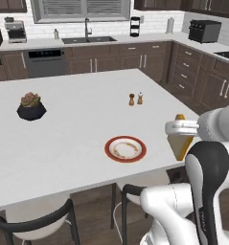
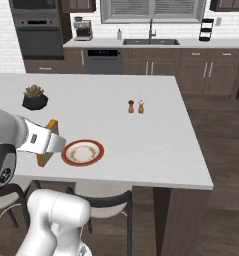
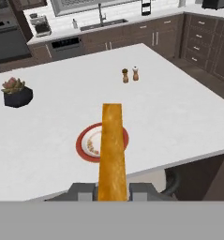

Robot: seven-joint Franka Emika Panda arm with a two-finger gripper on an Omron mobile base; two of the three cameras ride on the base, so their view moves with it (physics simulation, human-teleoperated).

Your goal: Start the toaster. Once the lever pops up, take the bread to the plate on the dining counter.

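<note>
Potted succulent [image 1: 31, 107] sat far left on dining counter [image 1: 77, 139]. Plate [image 1: 125, 149], red-rimmed, lay near counter's front edge, right of pot, nothing on it. Salt and pepper shakers [image 1: 135, 99] stood together beyond plate, toward counter's right side. Gripper [image 3: 112, 190] was clamped on bread [image 3: 112, 150], slice held edge-on in air near counter's front edge; in hand view slice overlapped plate. Toaster [image 1: 204, 30] stood on far right worktop.
</note>
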